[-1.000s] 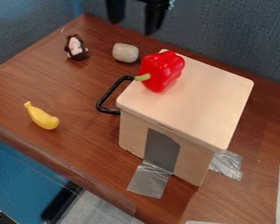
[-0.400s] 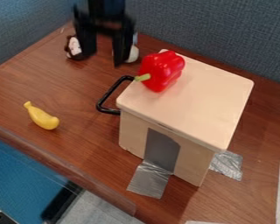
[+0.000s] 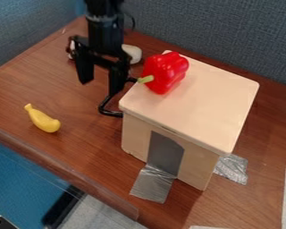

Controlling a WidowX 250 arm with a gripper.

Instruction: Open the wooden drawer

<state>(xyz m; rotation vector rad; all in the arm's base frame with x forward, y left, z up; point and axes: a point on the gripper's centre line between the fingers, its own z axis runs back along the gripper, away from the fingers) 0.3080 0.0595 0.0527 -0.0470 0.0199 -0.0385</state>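
Note:
The black gripper (image 3: 98,88) hangs above the table at the upper left, its two fingers spread apart with nothing between them. Its right finger overlaps the upper part of the black drawer handle (image 3: 107,107); whether they touch I cannot tell. That handle sticks out from the left side of the light wooden drawer box (image 3: 190,107), which stands upright. The drawer front itself faces away from the camera, so how far it is pulled out is hidden.
A red pepper (image 3: 164,73) lies on the box top. The yellow banana (image 3: 43,119) rests on the table at left. Behind the gripper are a whitish block (image 3: 133,53) and a partly hidden dark figure. Silver tape (image 3: 153,184) runs from the box onto the table (image 3: 80,154).
From the top edge, the gripper has come left and then down toward the handle, with its fingers apart. The box, handle, pepper and banana have not moved.

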